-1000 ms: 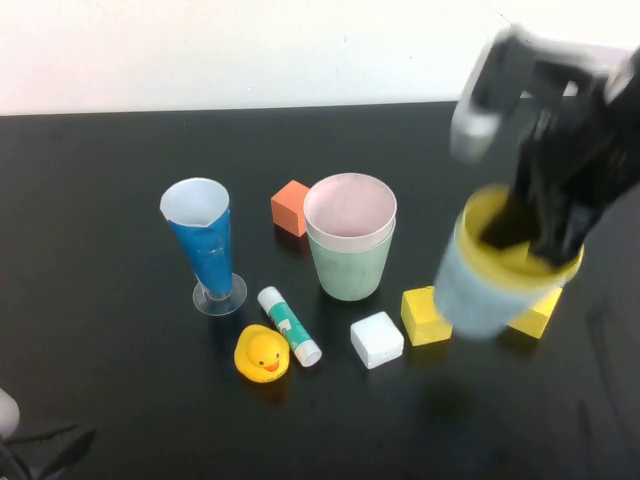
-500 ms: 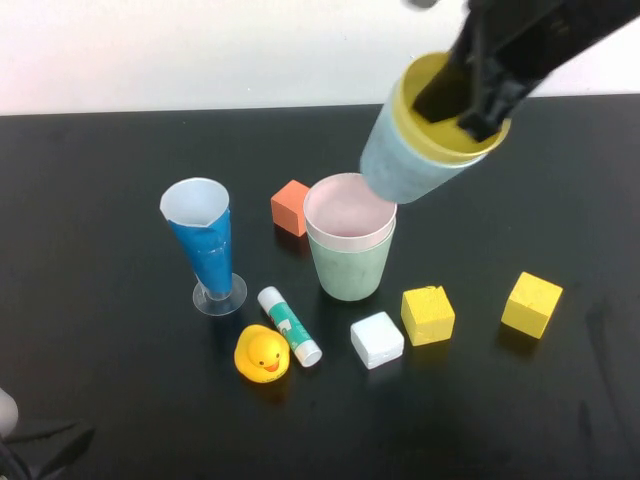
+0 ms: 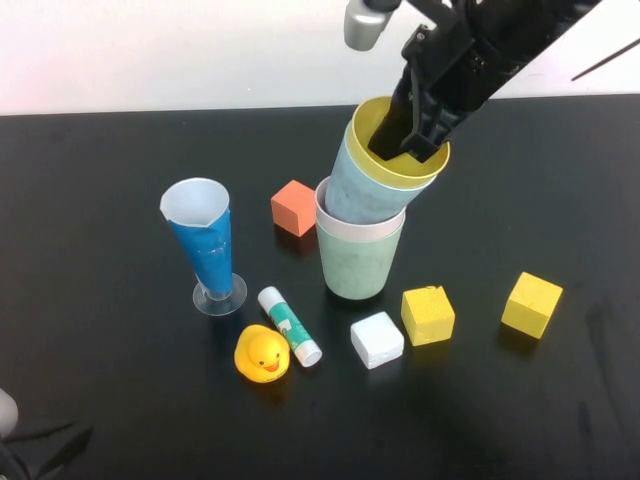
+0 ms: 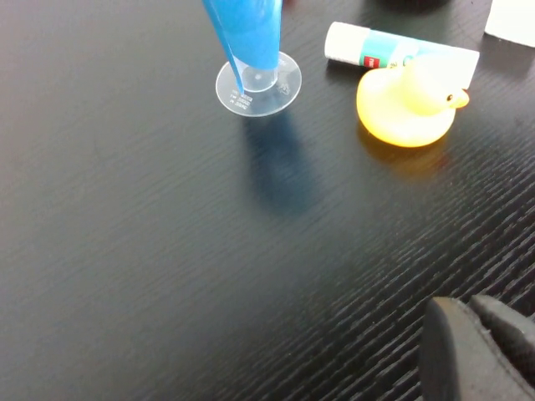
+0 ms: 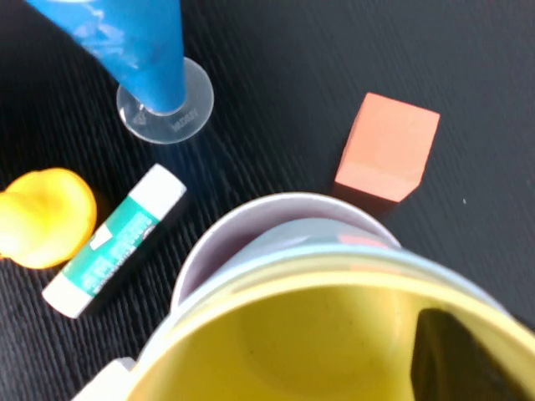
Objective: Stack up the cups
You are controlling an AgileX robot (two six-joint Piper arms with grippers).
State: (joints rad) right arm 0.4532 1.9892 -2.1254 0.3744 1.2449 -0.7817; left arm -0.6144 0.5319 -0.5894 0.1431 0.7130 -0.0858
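The left gripper (image 4: 481,351) sits low near the table's front left corner, jaws closed. At centre, the pink cup (image 3: 335,222) nests upright in the green cup (image 3: 355,265). The right gripper (image 3: 408,130) clamps the yellow cup's (image 3: 425,165) rim; nested in the blue cup (image 3: 355,190), it tilts, mouth up-right, base entering the pink cup.

Blue cone glass (image 3: 205,245), duck (image 3: 263,355), glue stick (image 3: 290,325), blocks.

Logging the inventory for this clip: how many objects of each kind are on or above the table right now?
Cups: 4, green, pink, light blue, yellow
Blocks: 4, orange, white, yellow, yellow
Footed blue glass: 1
Glue stick: 1
Rubber duck: 1
Total: 11
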